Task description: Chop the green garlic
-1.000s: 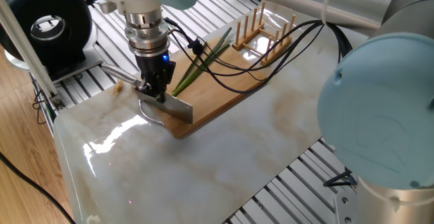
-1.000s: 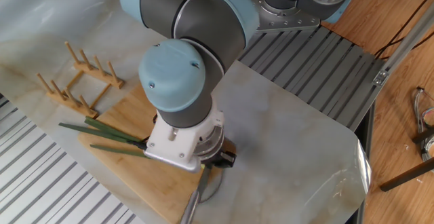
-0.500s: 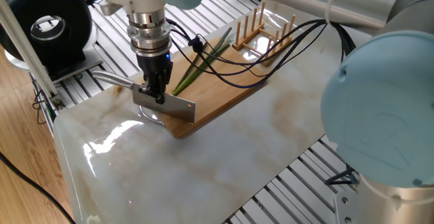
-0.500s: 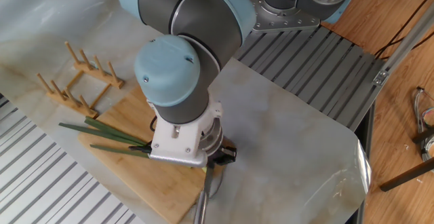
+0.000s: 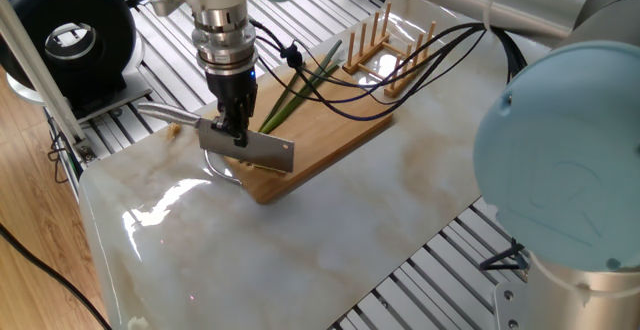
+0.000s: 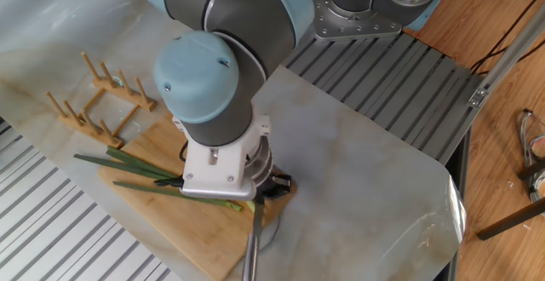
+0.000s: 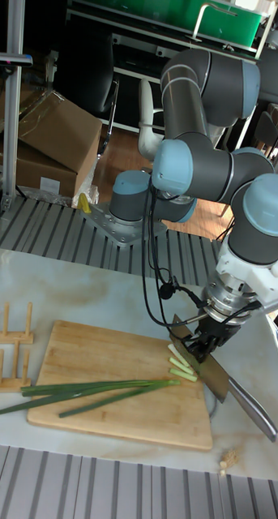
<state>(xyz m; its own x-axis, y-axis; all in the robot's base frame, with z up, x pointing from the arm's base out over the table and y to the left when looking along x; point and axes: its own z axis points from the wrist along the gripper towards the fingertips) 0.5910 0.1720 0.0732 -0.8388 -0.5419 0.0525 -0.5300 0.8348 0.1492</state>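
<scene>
The green garlic (image 5: 300, 88) lies as long stalks on the wooden cutting board (image 5: 330, 135), with dark leaves toward the peg rack and pale ends (image 7: 181, 364) toward the gripper. My gripper (image 5: 231, 130) is shut on a steel knife (image 5: 256, 151). The blade hangs just above the board's near end, beside the pale ends, and its handle (image 5: 163, 118) sticks out to the left. In the tall fixed view the gripper (image 7: 204, 345) holds the blade (image 7: 210, 372) right next to the stalks (image 7: 98, 390). In the other fixed view the wrist hides the fingers and only the handle (image 6: 252, 240) and the blade's top edge show.
A wooden peg rack (image 5: 386, 42) stands beyond the board. A black round device (image 5: 68, 36) sits at the far left off the table. Black cables (image 5: 360, 95) loop over the board. Small tan bits (image 7: 228, 461) lie near the table edge.
The gripper has raised the knife slightly and shifted it a little sideways, still at the board's near end. The garlic has not moved.
</scene>
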